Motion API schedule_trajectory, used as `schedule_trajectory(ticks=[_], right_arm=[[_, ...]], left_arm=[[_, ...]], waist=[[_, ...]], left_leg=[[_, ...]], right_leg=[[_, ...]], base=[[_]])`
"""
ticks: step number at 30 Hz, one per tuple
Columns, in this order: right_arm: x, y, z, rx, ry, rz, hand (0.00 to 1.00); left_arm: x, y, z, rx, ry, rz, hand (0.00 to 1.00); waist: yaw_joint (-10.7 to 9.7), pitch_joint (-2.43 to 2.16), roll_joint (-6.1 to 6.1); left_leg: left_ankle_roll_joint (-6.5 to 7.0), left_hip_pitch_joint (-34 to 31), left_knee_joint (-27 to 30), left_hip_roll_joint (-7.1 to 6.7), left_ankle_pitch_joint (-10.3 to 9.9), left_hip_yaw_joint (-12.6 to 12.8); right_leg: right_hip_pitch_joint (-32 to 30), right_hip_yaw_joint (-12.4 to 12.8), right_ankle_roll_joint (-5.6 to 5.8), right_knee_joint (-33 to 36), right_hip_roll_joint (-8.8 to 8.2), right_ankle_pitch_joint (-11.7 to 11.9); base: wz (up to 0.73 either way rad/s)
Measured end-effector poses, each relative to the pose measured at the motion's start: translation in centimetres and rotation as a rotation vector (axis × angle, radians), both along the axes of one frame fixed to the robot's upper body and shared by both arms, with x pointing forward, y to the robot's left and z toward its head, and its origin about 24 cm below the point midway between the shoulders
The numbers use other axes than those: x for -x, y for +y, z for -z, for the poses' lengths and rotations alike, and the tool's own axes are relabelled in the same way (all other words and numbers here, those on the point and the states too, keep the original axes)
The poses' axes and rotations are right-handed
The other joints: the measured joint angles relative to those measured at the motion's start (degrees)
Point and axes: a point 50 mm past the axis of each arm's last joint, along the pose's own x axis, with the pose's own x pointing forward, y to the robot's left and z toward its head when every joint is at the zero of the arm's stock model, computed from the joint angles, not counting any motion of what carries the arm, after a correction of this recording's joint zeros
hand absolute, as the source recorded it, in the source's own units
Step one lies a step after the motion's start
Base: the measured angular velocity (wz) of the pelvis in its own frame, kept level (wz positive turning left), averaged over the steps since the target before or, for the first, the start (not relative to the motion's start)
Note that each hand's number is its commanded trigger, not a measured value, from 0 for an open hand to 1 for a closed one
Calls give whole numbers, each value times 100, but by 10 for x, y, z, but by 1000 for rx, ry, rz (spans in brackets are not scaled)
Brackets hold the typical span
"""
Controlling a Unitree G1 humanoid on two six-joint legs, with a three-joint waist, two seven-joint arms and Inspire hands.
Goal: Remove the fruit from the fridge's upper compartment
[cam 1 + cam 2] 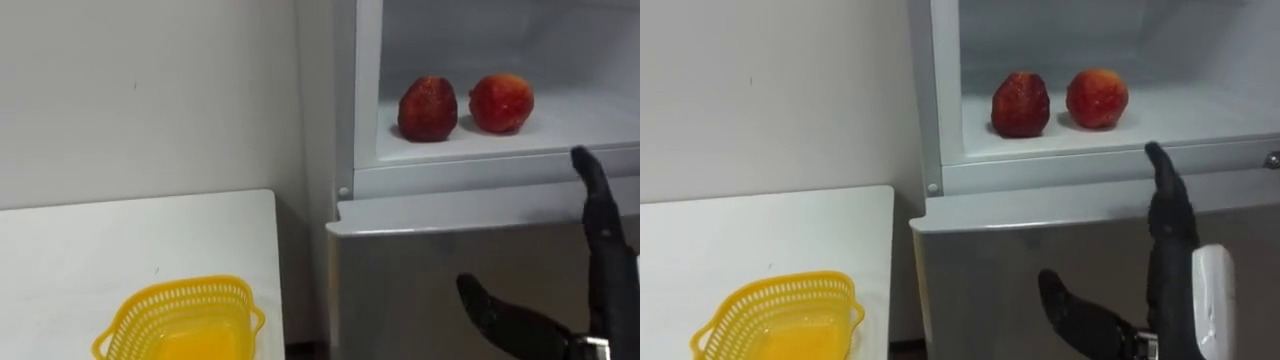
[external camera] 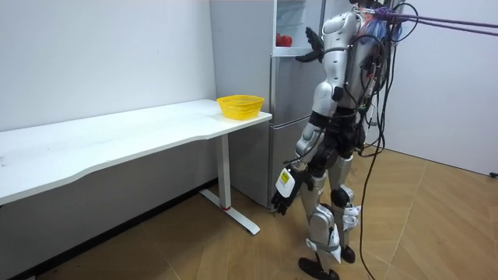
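Note:
Two red fruits sit side by side on the white shelf [image 1: 570, 128] of the open upper fridge: a darker one [image 1: 428, 108] on the left and a brighter red-orange one [image 1: 501, 102] to its right. My right hand [image 1: 603, 250] is raised in front of the fridge, below and right of the fruits. Its fingers are straight, its thumb [image 1: 500, 318] is spread, and it holds nothing. The fingertip reaches the shelf's front lip without touching either fruit. In the room view my left hand [image 2: 284, 198] hangs relaxed beside my thigh.
A yellow mesh basket [image 1: 185, 320] stands on the white table [image 1: 100, 240] left of the fridge, near the table's right end. The lower fridge door [image 1: 430, 260] is closed. I stand close to the fridge front [image 2: 292, 117].

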Motion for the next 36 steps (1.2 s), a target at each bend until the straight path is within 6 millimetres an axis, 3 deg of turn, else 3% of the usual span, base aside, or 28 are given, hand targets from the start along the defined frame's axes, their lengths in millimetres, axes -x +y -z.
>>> schedule_trajectory(ticks=[3, 4, 6, 12, 19, 26, 30, 36], right_arm=[[0, 0, -9, 32, -64, 31, 0], [1, 1, -11, 32, -83, 36, 0], [1, 0, -15, 38, -114, 39, 0], [-4, 0, -32, 41, -215, 44, 0], [-7, -12, -55, 91, -333, 90, 0], [-14, -15, -56, 103, -338, 109, 0], [-34, -20, -57, 119, -310, 135, 0], [-51, -27, -67, 133, -286, 181, 0]], left_arm=[[1, 4, -1, -21, 19, 17, 0], [4, 4, -1, -23, 25, 22, 0], [4, 4, -1, -23, 26, 26, 0], [2, 4, -1, -25, 24, 33, 0], [-2, 4, -1, -30, 23, 57, 0], [-11, 6, -1, -33, 36, 111, 0], [-13, 8, -2, -45, 44, 127, 0], [-11, 10, -2, -53, 58, 99, 0]], waist=[[45, -21, -136], [49, -49, -182], [71, -33, -221], [94, 18, -206], [111, 18, -228], [236, 34, -318], [296, 46, -405], [379, 21, -442]], left_leg=[[-10, 13, 5, -7, 8, -78], [-9, 18, 8, -6, 8, -126], [-9, 46, 27, -14, 8, -165], [-7, 45, 60, -24, 7, -188], [-9, 27, 72, -16, 8, -320], [-11, 23, 98, -29, 12, -406], [-11, 4, 99, -36, 12, -461], [-14, -27, 153, -42, 15, -590]], right_leg=[[61, -199, 0, -33, -3, 0], [116, -228, 0, -104, -8, 0], [180, -233, 5, -157, -13, 3], [211, -265, 11, -193, -29, 6], [262, -402, 9, -176, -27, 7], [308, -487, 2, -171, -38, 11], [326, -546, 2, -176, -43, 11], [327, -716, 2, -188, -47, 11]], base=[[16], [19], [12], [2], [8], [5], [7], [11]])
